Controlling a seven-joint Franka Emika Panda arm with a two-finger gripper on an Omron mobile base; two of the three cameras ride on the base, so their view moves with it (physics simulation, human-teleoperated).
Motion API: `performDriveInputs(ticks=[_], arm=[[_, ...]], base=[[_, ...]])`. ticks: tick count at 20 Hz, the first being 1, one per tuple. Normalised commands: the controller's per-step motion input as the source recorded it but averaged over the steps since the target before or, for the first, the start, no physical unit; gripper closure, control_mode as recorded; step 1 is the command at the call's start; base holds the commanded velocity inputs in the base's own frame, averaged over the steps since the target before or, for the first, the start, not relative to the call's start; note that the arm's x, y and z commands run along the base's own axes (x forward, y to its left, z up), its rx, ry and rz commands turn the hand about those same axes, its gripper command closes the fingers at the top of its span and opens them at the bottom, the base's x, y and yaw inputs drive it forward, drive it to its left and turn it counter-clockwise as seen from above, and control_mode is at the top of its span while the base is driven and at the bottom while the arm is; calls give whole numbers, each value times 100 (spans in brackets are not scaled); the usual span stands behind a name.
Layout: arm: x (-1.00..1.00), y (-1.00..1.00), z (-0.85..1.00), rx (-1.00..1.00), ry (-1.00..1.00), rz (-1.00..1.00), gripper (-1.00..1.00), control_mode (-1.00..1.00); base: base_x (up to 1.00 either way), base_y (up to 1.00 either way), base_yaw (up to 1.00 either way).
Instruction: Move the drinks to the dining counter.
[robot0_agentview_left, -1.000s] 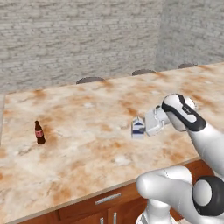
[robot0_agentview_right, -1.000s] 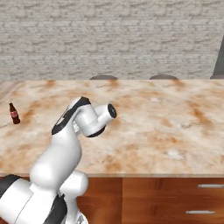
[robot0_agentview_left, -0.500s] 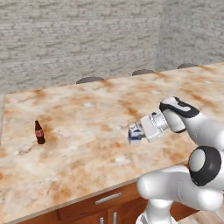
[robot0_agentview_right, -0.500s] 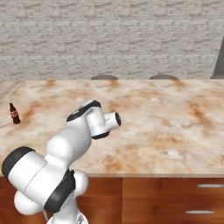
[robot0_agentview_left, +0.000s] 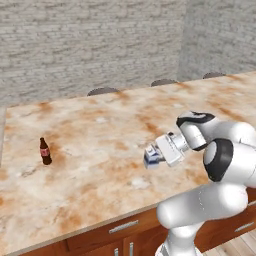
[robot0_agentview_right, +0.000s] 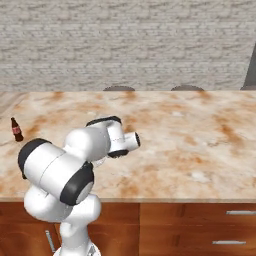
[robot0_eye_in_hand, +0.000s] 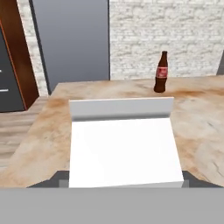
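The gripper (robot0_agentview_left: 152, 157) is clamped on the white-and-blue milk carton (robot0_agentview_left: 151, 158), which it holds above the beige-and-rust marbled top of the dining counter (robot0_agentview_left: 105, 127), toward the near edge; whether the carton's base touches the stone I cannot tell. In the left base view the carton sticks out to the left of the white hand, its blue print visible. In the hand view the milk carton (robot0_eye_in_hand: 124, 144) is seen end-on as a broad white face with a folded ridge along its far side, sitting between the dark fingertips (robot0_eye_in_hand: 54, 178) at the lower corners. The arm folds back from the hand to the right in the left base view, and in the right base view its white and black elbow stands in front of the counter's near edge. Well apart from the carton, far off to the left, the cola bottle (robot0_agentview_left: 45, 151) stands upright on the same counter, dark brown with a red label; the right base view has the bottle (robot0_agentview_right: 16, 130) near the counter's left end. Brown wooden drawers (robot0_agentview_right: 200, 230) with metal handles run below the near edge, round stool tops (robot0_agentview_left: 102, 91) show along the far edge, and a grey brick wall (robot0_agentview_left: 90, 40) rises behind.
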Motion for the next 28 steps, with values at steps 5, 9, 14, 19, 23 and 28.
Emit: performDriveInputs(ticks=[5,9,14,19,23,28], arm=[[27,0,-30,2,-3,10,100,-100],[26,0,-29,0,-1,6,100,-100],[27,0,-31,0,-1,3,100,-100],[15,0,-26,0,-7,-1,100,-100],[14,2,-20,0,-4,-4,100,-100],[1,15,-21,0,-3,-3,100,-100]], base=[[0,0,0],[0,0,0],[0,0,0],[0,0,0],[0,0,0],[0,0,0]])
